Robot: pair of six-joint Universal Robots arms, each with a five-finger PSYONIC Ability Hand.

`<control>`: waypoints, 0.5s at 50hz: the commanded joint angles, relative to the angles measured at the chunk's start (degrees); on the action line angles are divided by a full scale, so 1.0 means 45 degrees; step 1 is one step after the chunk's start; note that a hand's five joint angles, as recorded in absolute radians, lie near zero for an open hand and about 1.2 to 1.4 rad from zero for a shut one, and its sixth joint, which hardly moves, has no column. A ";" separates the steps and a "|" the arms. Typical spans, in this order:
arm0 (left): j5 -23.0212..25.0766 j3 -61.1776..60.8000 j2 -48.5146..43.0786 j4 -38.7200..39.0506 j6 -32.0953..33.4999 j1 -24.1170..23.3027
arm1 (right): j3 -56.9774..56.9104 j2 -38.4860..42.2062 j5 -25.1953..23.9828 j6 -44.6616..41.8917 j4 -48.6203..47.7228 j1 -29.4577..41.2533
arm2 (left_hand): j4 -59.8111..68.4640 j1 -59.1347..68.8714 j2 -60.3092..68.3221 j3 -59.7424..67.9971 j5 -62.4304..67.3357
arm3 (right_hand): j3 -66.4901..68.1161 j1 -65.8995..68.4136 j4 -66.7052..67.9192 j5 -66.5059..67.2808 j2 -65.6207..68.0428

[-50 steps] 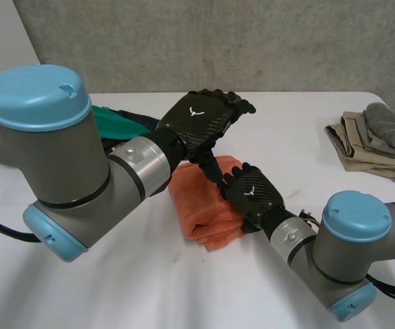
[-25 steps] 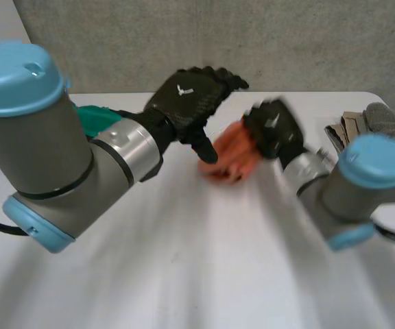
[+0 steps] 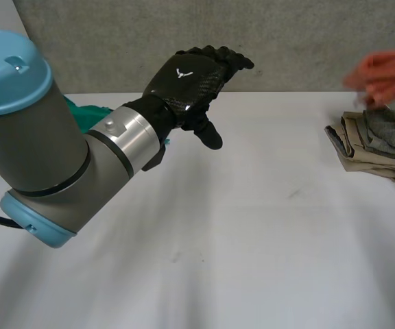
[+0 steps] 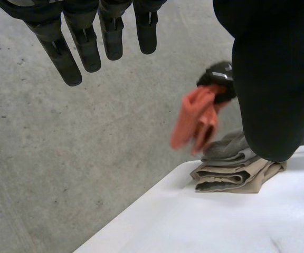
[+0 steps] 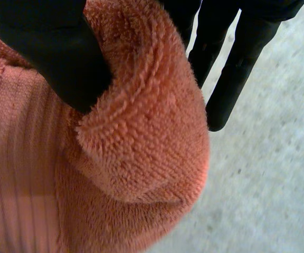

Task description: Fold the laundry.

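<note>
aloft, right hand (image 5: 41,52) pinching orange towel (image 5: 141,158), left hand (image 3: 187,82) relaxed

The towel (image 5: 115,158) is salmon-orange with a ribbed striped band. The table (image 3: 252,240) is white, with a beige cloth (image 3: 363,162), a grey cloth (image 3: 389,127) and a teal-green cloth (image 3: 91,112)

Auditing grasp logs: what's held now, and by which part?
The right hand pinches the folded orange terry towel at its upper folded edge, thumb against fingers; the rest hangs down. The left hand is open, empty.
</note>
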 commanded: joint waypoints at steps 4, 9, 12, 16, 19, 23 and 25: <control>-0.0001 -0.0089 -0.0170 0.0078 0.0014 -0.0225 | 0.2193 0.1139 -0.2580 -0.0237 -0.1115 -0.1840 | 0.0575 0.0704 0.0523 0.0506 0.0655 | 0.2826 0.4824 0.2476 0.3793 0.3153; -0.0001 -0.0089 -0.0190 0.0059 0.0014 -0.0284 | 0.3150 0.0185 -0.2816 -0.0257 -0.1036 -0.2095 | 0.0575 0.0704 0.0523 0.0506 0.0655 | 0.2826 0.4824 0.2476 0.3793 0.3153; -0.0001 -0.0109 -0.0190 0.0059 0.0014 -0.0303 | 0.3366 -0.0247 -0.2719 -0.0277 -0.0998 -0.2114 | 0.0575 0.0704 0.0523 0.0506 0.0655 | 0.2826 0.4824 0.2476 0.3793 0.3153; -0.0001 -0.0206 -0.0151 0.0059 0.0014 -0.0303 | 0.3795 -0.0872 -0.2328 -0.0335 -0.0939 -0.2484 | 0.0575 0.0704 0.0523 0.0506 0.0655 | 0.2826 0.4824 0.2476 0.3793 0.3153; -0.0001 -0.0246 -0.0131 0.0078 0.0034 -0.0323 | 0.4205 -0.1438 -0.2463 -0.0354 -0.0569 -0.2817 | 0.0575 0.0704 0.0523 0.0506 0.0655 | 0.2826 0.4824 0.2476 0.3793 0.3153; -0.0001 -0.0265 -0.0131 0.0078 -0.0005 -0.0342 | 0.4401 -0.1440 -0.2756 -0.0471 -0.0062 -0.2837 | 0.0575 0.0704 0.0523 0.0506 0.0655 | 0.2136 0.4134 0.1786 0.3103 0.2463; -0.0001 -0.0265 -0.0131 0.0078 -0.0005 -0.0362 | 0.4441 -0.1400 -0.2777 -0.0608 0.0154 -0.2876 | 0.0575 0.0704 0.0523 0.0506 0.0655 | -0.3075 -0.1077 -0.3425 -0.2108 -0.2747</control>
